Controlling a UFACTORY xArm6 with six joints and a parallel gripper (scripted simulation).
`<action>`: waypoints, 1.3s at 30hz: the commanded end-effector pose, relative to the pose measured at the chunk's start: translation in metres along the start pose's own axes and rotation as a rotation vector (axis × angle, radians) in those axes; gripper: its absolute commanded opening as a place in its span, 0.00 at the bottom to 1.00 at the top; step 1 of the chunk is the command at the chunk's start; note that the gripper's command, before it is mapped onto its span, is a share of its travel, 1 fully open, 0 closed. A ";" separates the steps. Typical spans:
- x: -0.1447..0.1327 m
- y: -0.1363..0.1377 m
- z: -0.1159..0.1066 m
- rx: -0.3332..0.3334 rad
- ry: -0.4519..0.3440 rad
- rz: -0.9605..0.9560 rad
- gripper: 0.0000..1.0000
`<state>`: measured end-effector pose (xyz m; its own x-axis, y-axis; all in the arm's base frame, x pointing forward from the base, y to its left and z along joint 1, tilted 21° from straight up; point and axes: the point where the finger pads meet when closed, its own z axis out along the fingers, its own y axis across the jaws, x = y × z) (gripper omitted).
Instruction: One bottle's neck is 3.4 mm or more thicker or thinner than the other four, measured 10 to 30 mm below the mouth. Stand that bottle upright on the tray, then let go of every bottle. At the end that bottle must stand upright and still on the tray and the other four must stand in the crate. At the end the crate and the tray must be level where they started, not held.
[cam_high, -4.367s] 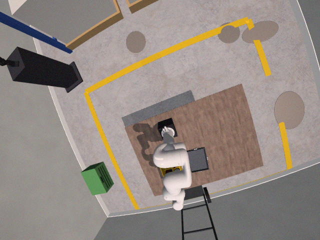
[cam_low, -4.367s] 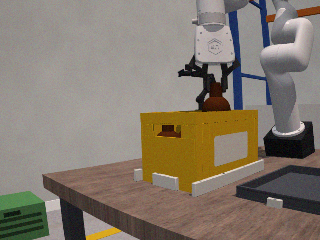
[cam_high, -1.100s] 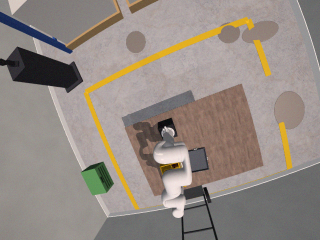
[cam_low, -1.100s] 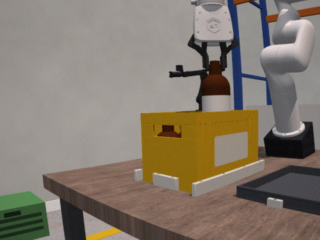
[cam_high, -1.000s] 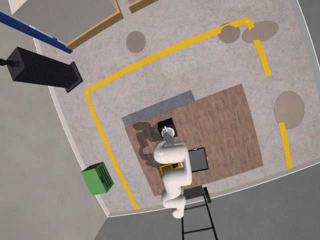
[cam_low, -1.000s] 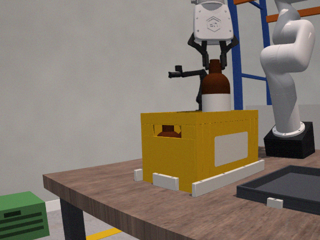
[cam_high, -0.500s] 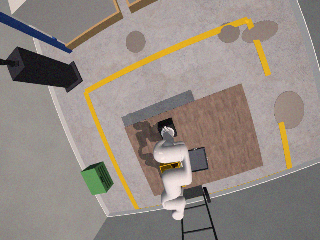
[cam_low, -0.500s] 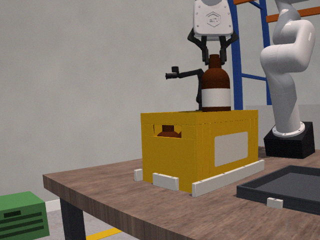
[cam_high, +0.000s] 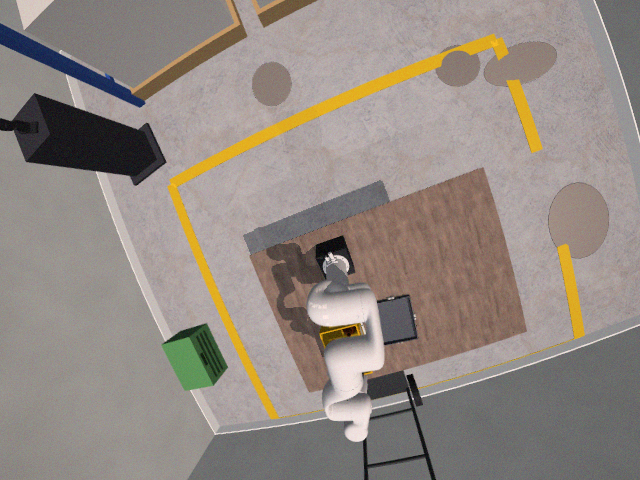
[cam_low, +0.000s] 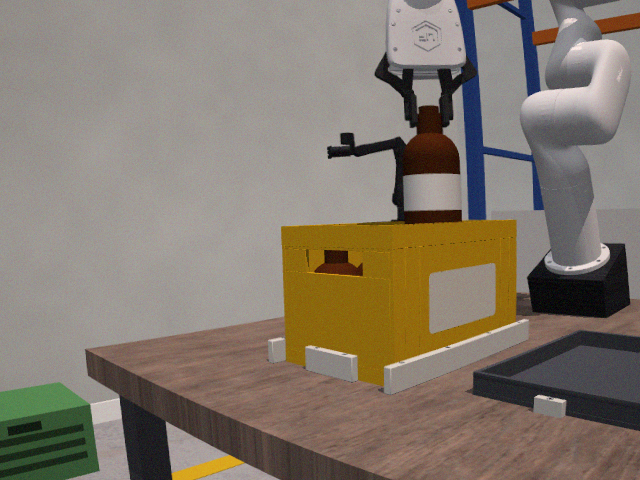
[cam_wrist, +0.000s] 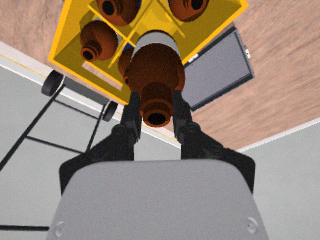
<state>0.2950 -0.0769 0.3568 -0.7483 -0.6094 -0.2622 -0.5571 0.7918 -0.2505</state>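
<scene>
My gripper (cam_low: 427, 114) is shut on the neck of a brown bottle (cam_low: 431, 173) with a white label and holds it upright, mostly lifted out of the yellow crate (cam_low: 400, 294). In the wrist view the gripper (cam_wrist: 157, 114) clamps the bottle's neck (cam_wrist: 156, 105) with the crate below. Three other brown bottles (cam_wrist: 97, 41) show standing in the crate's cells; a further one is partly hidden behind the held bottle. The dark tray (cam_low: 571, 374) lies on the table right of the crate, and it also shows in the wrist view (cam_wrist: 217, 67).
White stop blocks (cam_low: 330, 362) border the crate and tray on the wooden table (cam_low: 289, 413). The arm's black base (cam_low: 578, 286) stands behind the tray. A green box (cam_low: 43, 431) sits on the floor at left. A black cart (cam_high: 395, 384) stands by the table edge.
</scene>
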 end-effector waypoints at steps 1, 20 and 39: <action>-0.001 -0.001 -0.002 0.003 -0.002 0.000 0.00; -0.001 -0.001 -0.007 0.003 -0.002 0.000 0.00; -0.001 -0.001 -0.020 0.003 -0.002 0.000 0.00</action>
<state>0.2885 -0.0761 0.3735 -0.7482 -0.6094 -0.2624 -0.5570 0.7918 -0.2508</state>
